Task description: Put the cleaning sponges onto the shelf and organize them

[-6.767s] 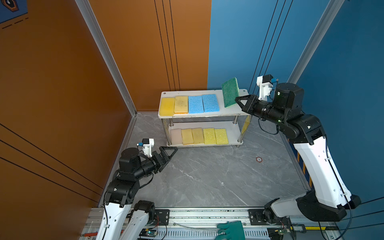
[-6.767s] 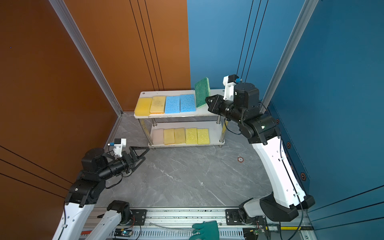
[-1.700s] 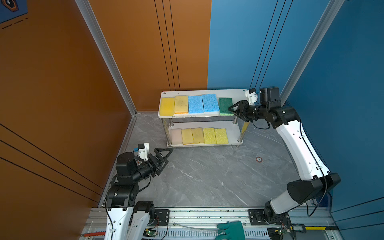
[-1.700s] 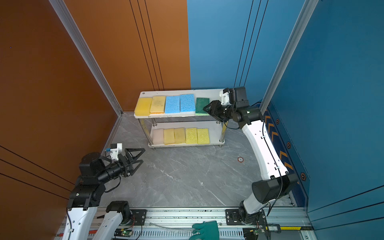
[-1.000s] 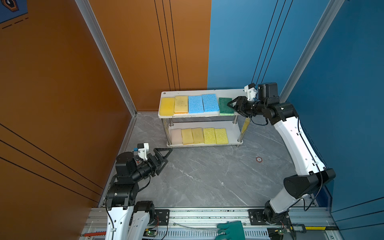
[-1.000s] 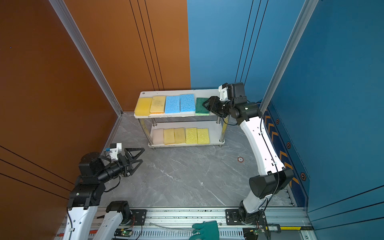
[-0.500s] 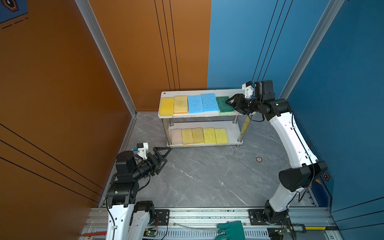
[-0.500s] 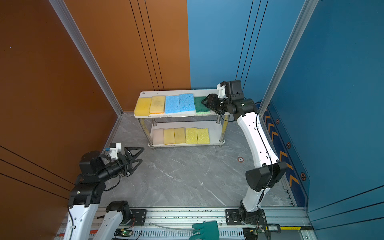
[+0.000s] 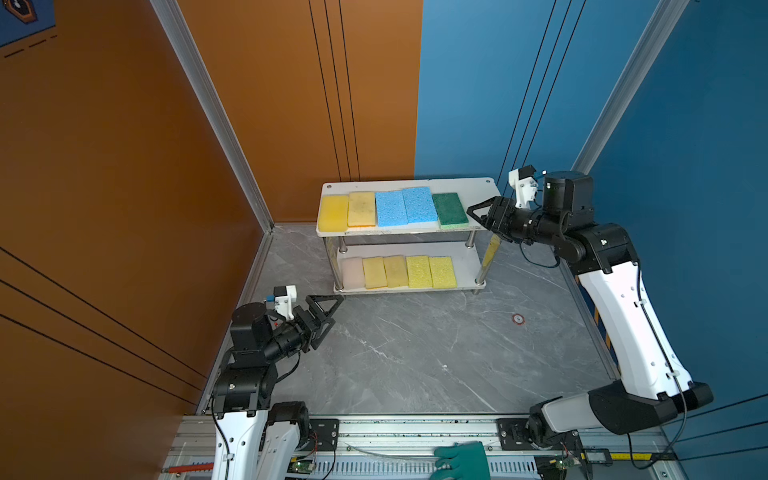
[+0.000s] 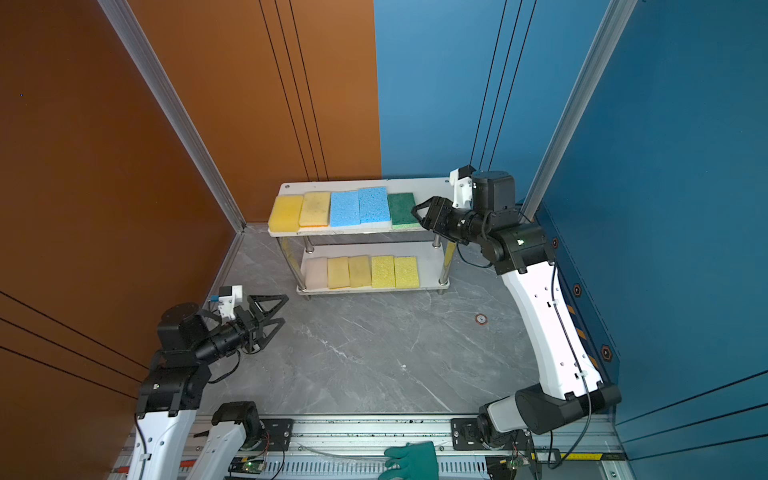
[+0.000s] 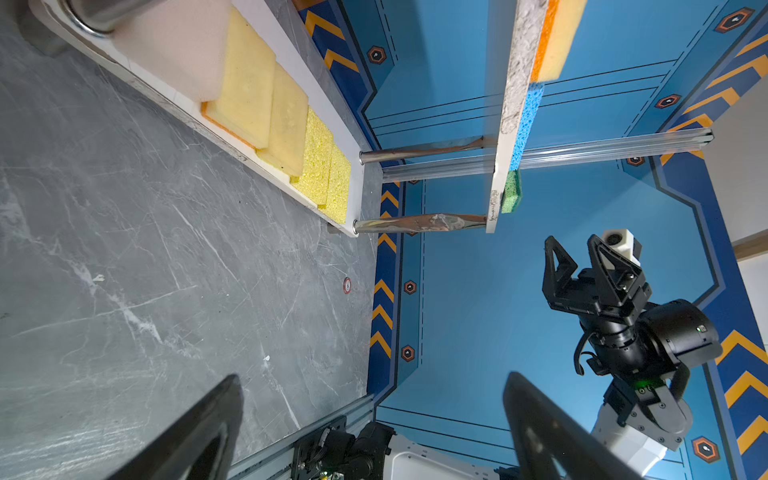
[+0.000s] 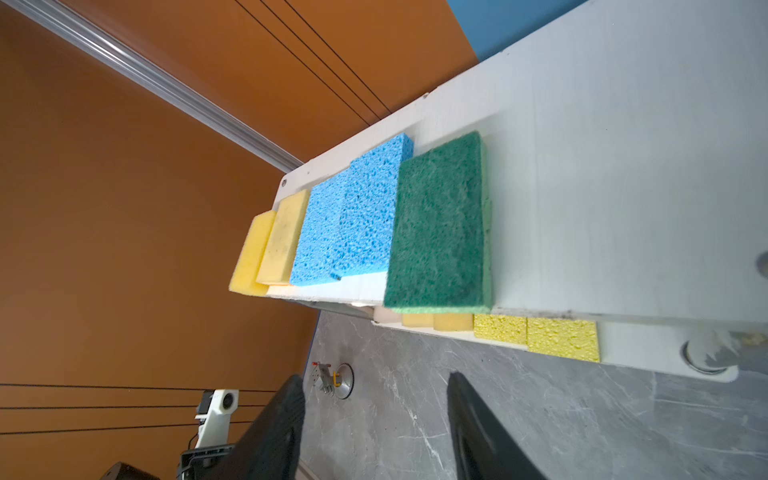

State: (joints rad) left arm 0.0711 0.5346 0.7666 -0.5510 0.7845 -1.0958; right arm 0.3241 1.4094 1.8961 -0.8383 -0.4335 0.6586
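Observation:
The shelf (image 9: 473, 187) (image 10: 424, 185) stands at the back of the grey floor. Its top board carries two yellow sponges (image 9: 347, 210), two blue ones (image 9: 405, 205) and a dark green sponge (image 9: 449, 209) (image 10: 402, 210) (image 12: 436, 224) lying flat at the right end. The lower board holds a pink-beige sponge (image 9: 352, 272) and several yellow ones (image 9: 409, 271) (image 11: 286, 124). My right gripper (image 9: 473, 216) (image 10: 417, 218) (image 12: 374, 378) (image 11: 572, 241) hangs open and empty just right of the green sponge, apart from it. My left gripper (image 9: 337, 309) (image 10: 284, 308) (image 11: 374, 378) is wide open over the floor, front-left of the shelf.
A teal rubber glove (image 9: 461, 461) lies on the front rail. A small round marker (image 9: 518, 319) sits on the floor right of centre. An orange wall closes the left side and a blue wall the right, close behind my right arm.
The green sponge, earlier held upright in my right gripper, now lies flat on the top board. The right gripper has backed slightly to the right of it. The left gripper has hardly moved.

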